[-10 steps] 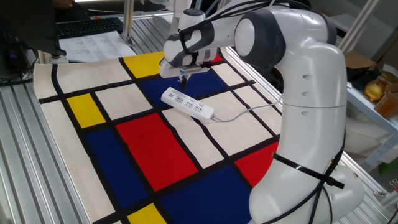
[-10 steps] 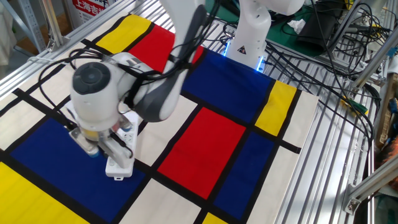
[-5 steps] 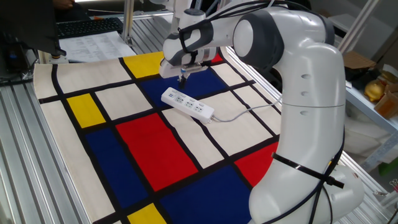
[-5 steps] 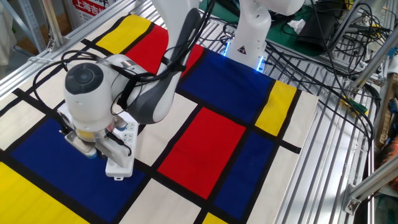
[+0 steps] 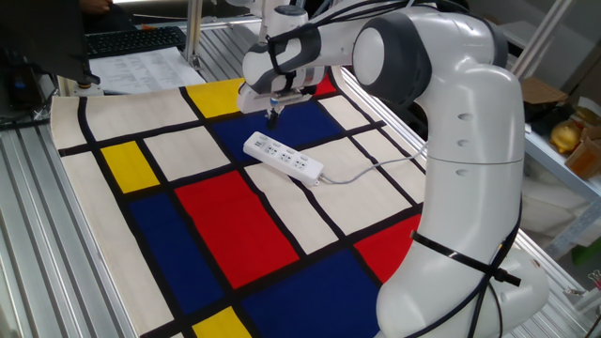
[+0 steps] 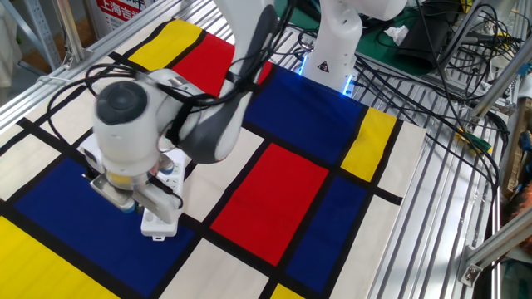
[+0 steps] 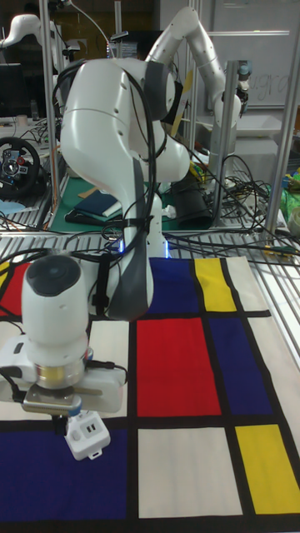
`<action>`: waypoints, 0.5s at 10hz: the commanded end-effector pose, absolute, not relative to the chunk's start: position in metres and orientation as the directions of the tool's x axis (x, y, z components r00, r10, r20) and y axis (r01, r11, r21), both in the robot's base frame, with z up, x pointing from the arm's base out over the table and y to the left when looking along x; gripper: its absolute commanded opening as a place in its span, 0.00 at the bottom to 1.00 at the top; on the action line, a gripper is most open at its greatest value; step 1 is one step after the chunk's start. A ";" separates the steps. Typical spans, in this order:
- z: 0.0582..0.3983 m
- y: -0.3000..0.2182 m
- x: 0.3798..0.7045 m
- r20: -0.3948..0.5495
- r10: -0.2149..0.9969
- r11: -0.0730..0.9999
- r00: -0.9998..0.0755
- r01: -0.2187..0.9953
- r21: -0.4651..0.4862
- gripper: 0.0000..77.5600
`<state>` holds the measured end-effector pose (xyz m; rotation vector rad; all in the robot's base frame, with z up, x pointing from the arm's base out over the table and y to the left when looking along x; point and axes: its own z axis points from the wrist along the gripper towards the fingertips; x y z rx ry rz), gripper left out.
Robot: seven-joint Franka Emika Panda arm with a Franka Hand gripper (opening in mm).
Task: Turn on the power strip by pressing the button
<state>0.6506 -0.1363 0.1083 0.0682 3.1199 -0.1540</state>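
The power strip (image 5: pixel 282 158) is a long white bar with dark socket holes, lying diagonally on the patterned cloth, with its grey cord (image 5: pixel 366 170) trailing right. My gripper (image 5: pixel 273 115) hangs just above and behind the strip's far-left end, not touching it. Its fingers show as one dark tip with no gap, shut on nothing. In the other fixed view the wrist hides most of the power strip (image 6: pixel 159 223), and the gripper (image 6: pixel 127 204) sits beside the end that shows. The tall fixed view shows the power strip (image 7: pixel 88 438) under the gripper (image 7: pixel 65 415). The button shows there at the strip's end.
A cloth (image 5: pixel 216 216) of red, blue, yellow and white rectangles covers the table. A keyboard (image 5: pixel 131 39) and papers (image 5: pixel 141 70) lie at the far left. Bundled cables (image 6: pixel 432 75) and metal rails (image 6: pixel 449 199) run along the side. The arm's base (image 6: pixel 332 50) stands at the cloth's edge.
The gripper has risen a little and drifted back toward the strip's far-left end. The power strip and cord have not moved.
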 end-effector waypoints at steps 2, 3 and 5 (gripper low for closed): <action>0.111 -0.136 0.651 -0.069 0.034 0.992 -0.997 0.042 -0.119 1.00; 0.111 -0.136 0.651 -0.069 0.034 0.992 -0.997 0.042 -0.119 1.00; 0.111 -0.136 0.651 -0.069 0.034 0.992 -0.997 0.042 -0.119 1.00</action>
